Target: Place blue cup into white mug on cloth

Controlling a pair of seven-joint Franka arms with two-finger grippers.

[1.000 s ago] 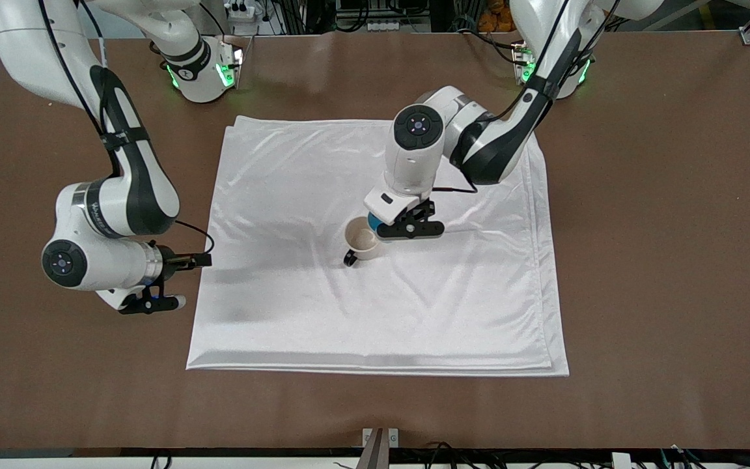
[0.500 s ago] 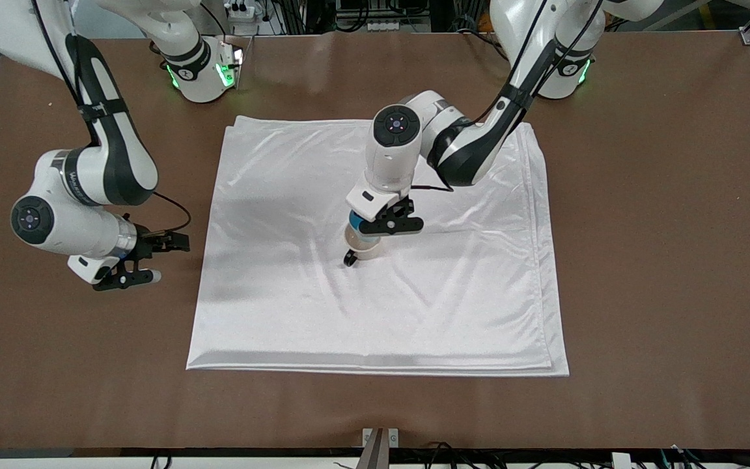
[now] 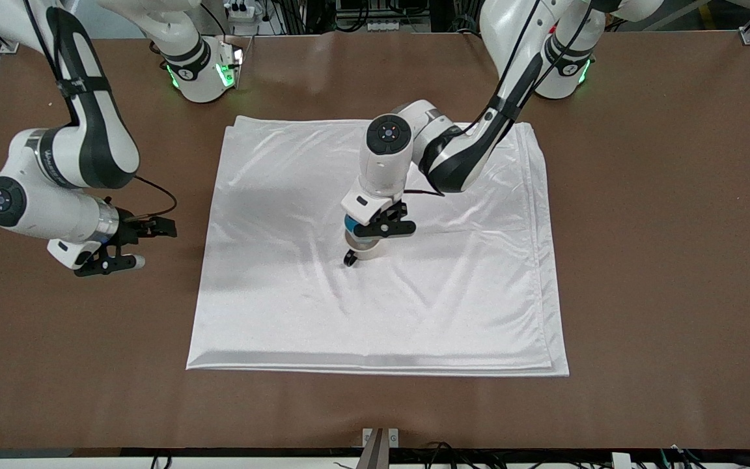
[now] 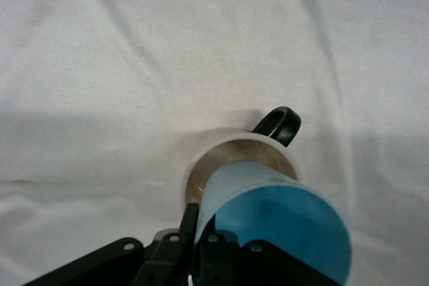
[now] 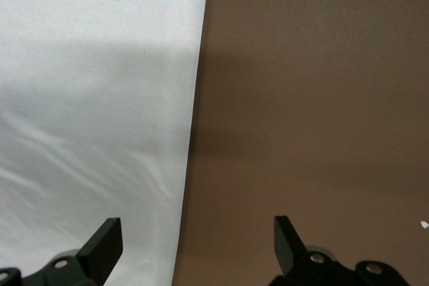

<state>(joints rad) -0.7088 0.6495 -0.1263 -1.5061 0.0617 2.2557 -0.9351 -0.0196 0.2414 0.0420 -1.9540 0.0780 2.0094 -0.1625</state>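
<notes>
Two grippers show: the left gripper (image 3: 375, 229) clamps the blue cup (image 4: 281, 222) over the white mug (image 3: 363, 251) mid-cloth (image 3: 414, 312), while the right gripper (image 3: 109, 255) moves spread-fingered over the table (image 3: 661, 228) beside the cloth.

The white mug (image 3: 363, 250) is sitting near the middle of the cloth (image 3: 466, 293) that is lying on the table (image 3: 661, 260), while the blue cup (image 4: 278, 222) is hanging directly over the mug's mouth and the right gripper (image 3: 129, 246) is moving over the table just beside the cloth's edge at the right arm's end.

Blue cup (image 3: 353, 226) now over white mug (image 3: 363, 251).
</notes>
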